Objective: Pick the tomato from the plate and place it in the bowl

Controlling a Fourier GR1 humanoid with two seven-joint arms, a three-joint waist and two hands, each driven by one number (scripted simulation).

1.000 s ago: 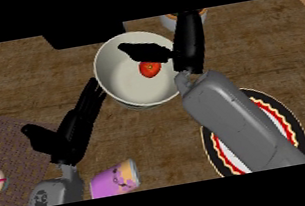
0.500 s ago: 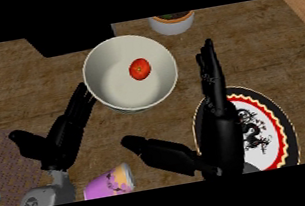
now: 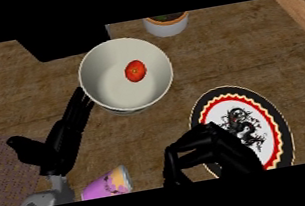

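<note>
Right hand [image 3: 212, 151] is curled up and holds nothing, low over the near edge of the plate [image 3: 276, 119]. The tomato [image 3: 135, 71] lies in the middle of the bowl [image 3: 104, 85] (so the job looks done). Best now, I think, is to pull away slowly and not bump the bowl. The tomato is small, round, red and shiny. Left hand [image 3: 62, 136] is open, fingers straight, just beside the bowl.

Red round tomato [image 3: 135, 71] in white ceramic bowl [image 3: 110, 96] upper centre, curled right hand [image 3: 208, 150] over black red-rimmed plate [image 3: 272, 120] lower right, straight-fingered left hand [image 3: 60, 138] lower left.
</note>
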